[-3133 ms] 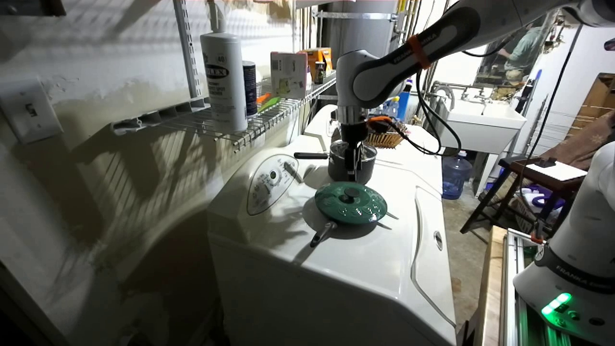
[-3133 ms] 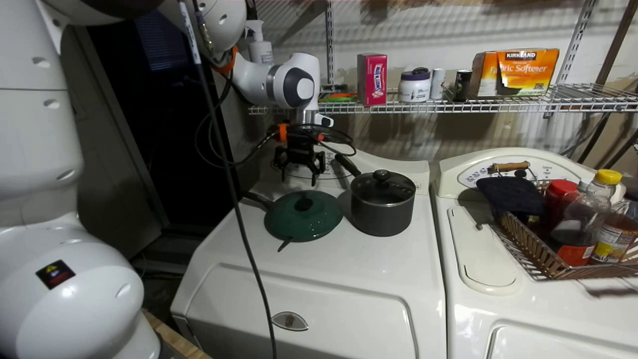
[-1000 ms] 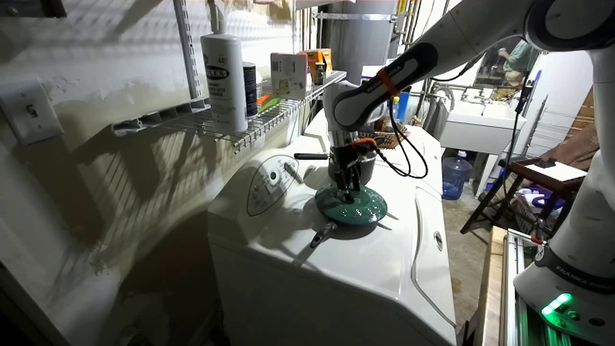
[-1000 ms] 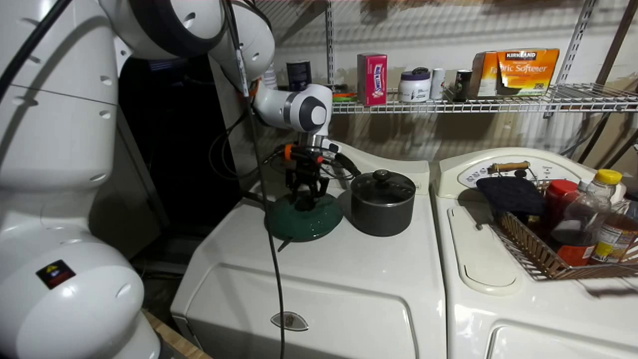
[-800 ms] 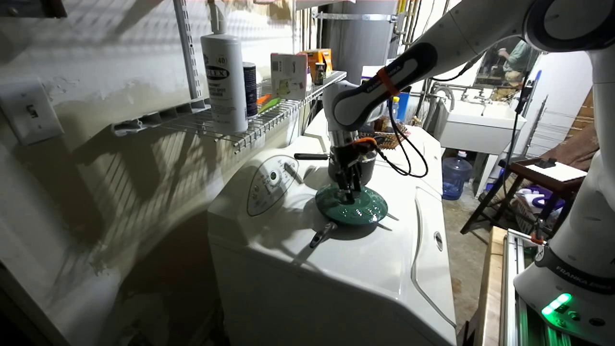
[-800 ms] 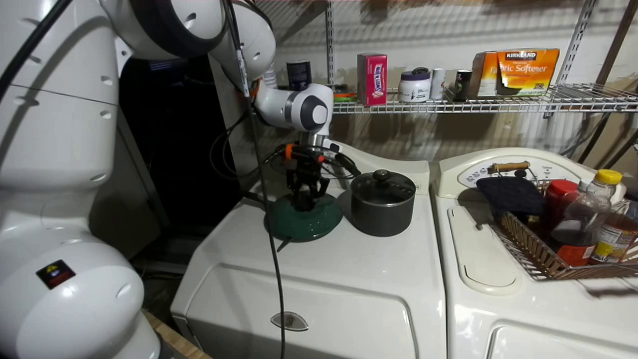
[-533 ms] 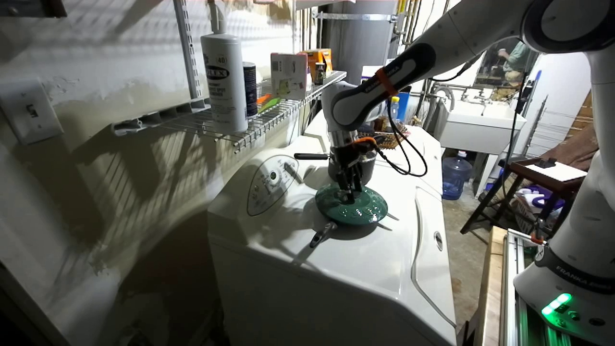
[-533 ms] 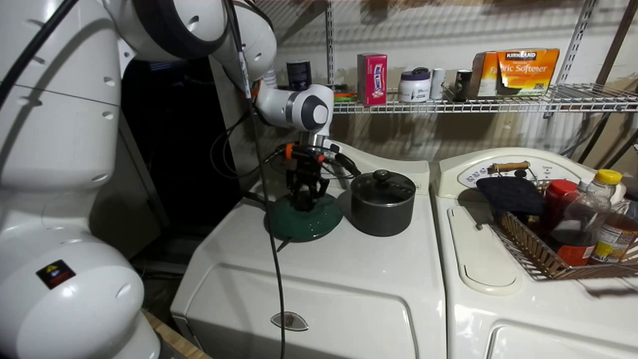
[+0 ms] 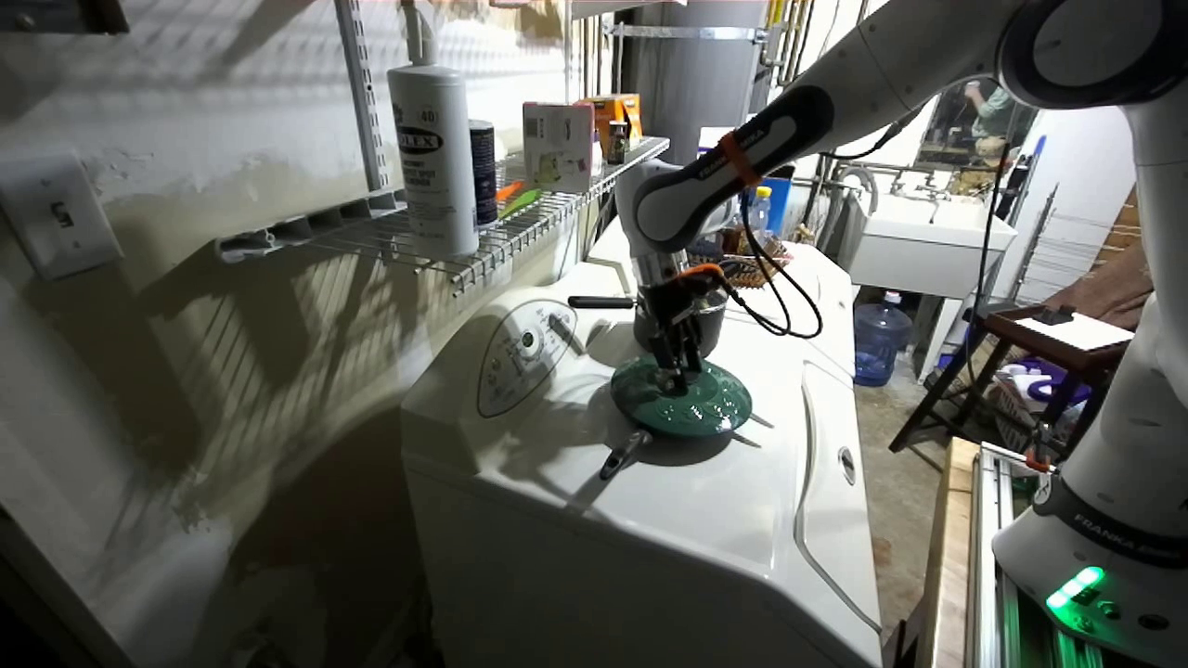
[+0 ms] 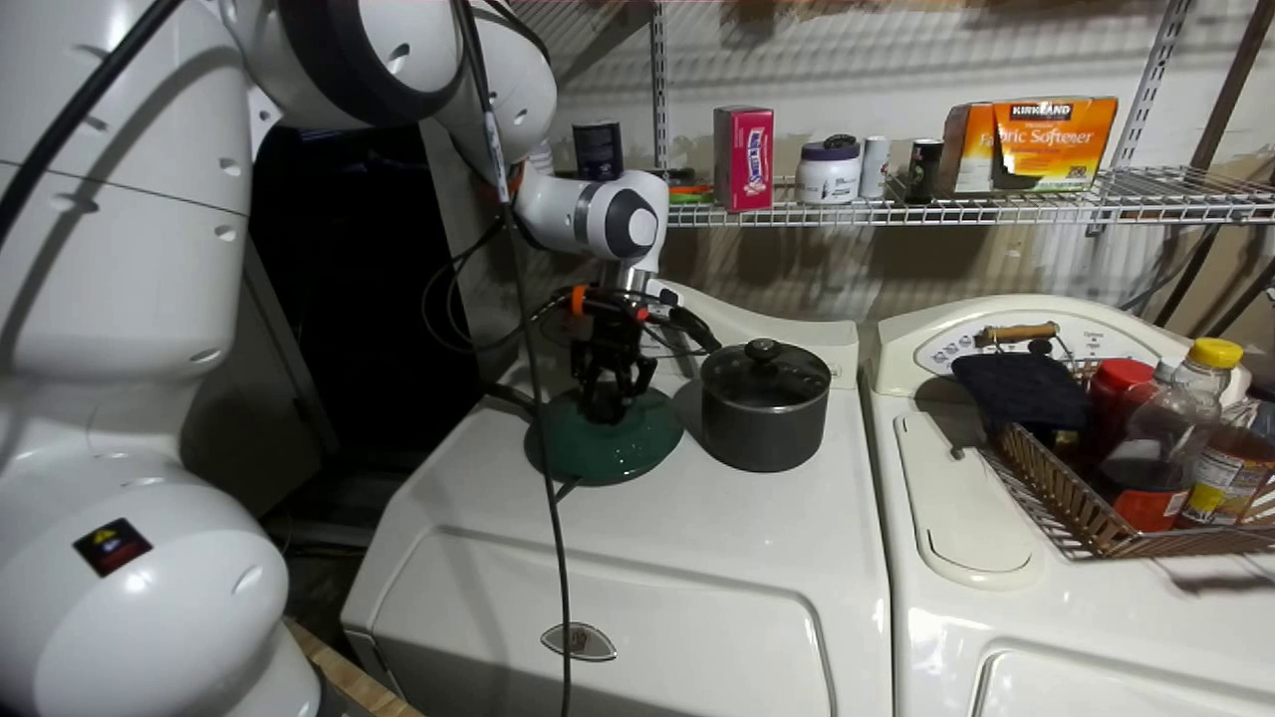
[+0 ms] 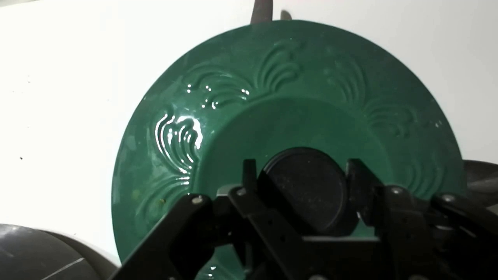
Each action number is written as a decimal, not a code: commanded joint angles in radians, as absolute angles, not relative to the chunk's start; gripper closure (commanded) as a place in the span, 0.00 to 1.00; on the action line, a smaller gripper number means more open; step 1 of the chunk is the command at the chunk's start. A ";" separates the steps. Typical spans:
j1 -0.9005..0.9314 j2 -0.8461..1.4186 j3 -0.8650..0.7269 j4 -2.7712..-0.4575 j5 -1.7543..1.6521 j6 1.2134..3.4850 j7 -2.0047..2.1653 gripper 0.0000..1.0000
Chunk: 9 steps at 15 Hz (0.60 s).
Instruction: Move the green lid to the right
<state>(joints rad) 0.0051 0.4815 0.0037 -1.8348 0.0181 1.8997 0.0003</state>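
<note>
The green lid [image 10: 623,453] is round and shallow, with a black knob [image 11: 307,186] at its centre. My gripper [image 9: 682,382] points down onto it in both exterior views. In the wrist view, the fingers [image 11: 249,175] stand on either side of the knob and are closed on it. Beneath the lid sits a dark pan that is mostly hidden. Its handle [image 9: 624,455] pokes out past the rim. Whether the lid still touches the pan cannot be told.
A dark pot [image 10: 765,433] with a glass lid stands close to the right of the green lid. Behind and above runs a wire shelf [image 10: 847,214] with boxes and bottles. On the neighbouring white machine is a basket [image 10: 1056,498] of bottles. A black cable [image 10: 560,578] hangs from my arm.
Three seconds ago the gripper hung open above the lid; it has come down and closed on the knob. Over the last half second, gripper and lid have shifted very slightly toward the machine's front.
</note>
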 commanded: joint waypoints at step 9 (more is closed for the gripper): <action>0.036 0.362 0.016 -1.889 0.006 1.839 0.015 0.66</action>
<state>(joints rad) 0.0334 0.4427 0.0133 -1.8674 0.0115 1.8878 0.0010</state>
